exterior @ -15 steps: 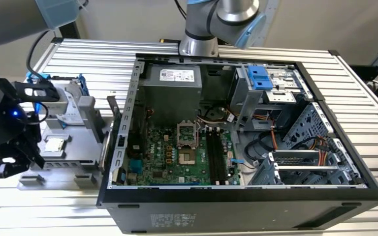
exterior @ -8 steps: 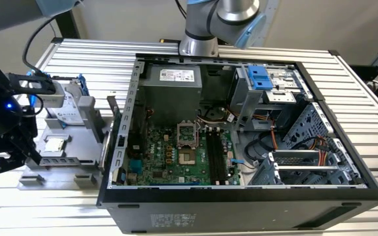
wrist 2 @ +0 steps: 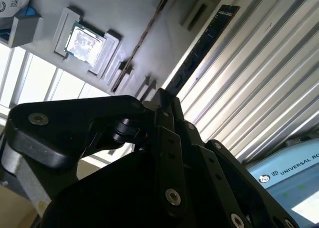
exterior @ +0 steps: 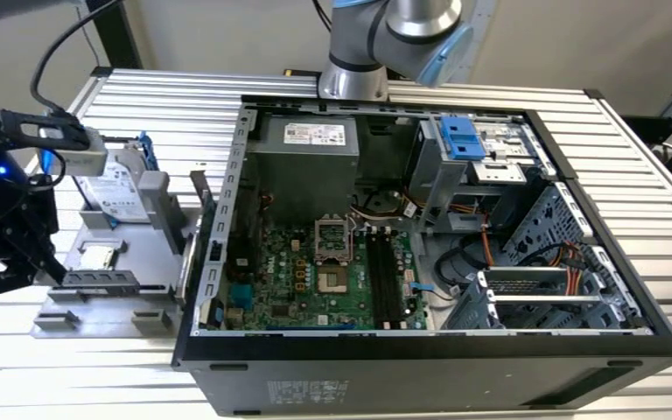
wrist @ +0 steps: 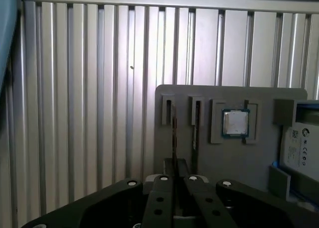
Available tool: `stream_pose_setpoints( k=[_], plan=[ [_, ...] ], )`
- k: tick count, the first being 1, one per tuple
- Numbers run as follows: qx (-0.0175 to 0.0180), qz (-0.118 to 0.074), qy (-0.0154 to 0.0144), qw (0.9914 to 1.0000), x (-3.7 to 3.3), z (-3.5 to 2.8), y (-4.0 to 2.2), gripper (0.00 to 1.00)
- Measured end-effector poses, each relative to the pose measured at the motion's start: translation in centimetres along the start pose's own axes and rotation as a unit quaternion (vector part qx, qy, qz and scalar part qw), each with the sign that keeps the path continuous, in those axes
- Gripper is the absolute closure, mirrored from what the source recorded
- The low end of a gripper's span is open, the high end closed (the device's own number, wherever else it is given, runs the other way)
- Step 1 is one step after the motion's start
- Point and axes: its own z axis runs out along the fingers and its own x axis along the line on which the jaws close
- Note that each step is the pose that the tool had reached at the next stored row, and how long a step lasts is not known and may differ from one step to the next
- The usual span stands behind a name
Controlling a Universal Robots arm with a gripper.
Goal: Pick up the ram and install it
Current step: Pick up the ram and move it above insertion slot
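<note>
Ram [wrist 2: 199,50] clamped in gripper [wrist: 174,179], at grey tray [wrist: 229,163]

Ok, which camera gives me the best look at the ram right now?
The second wrist view: the ram shows its long flat face there. The first wrist view sees it edge-on, a thin line held above the grey tray. The exterior view shows it small, on edge above that tray.
</note>
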Motion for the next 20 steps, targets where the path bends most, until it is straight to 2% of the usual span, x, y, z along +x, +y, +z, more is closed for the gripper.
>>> stream_pose_setpoints(
  k=[13, 20],
  plan=[
    [0.0000, 0.000, 0.0000, 1.00000, -0.06, -2.43, 0.02, 1.00],
    [0.0000, 0.000, 0.0000, 1.00000, -0.11, -3.98, 0.04, 1.00]
  ],
)
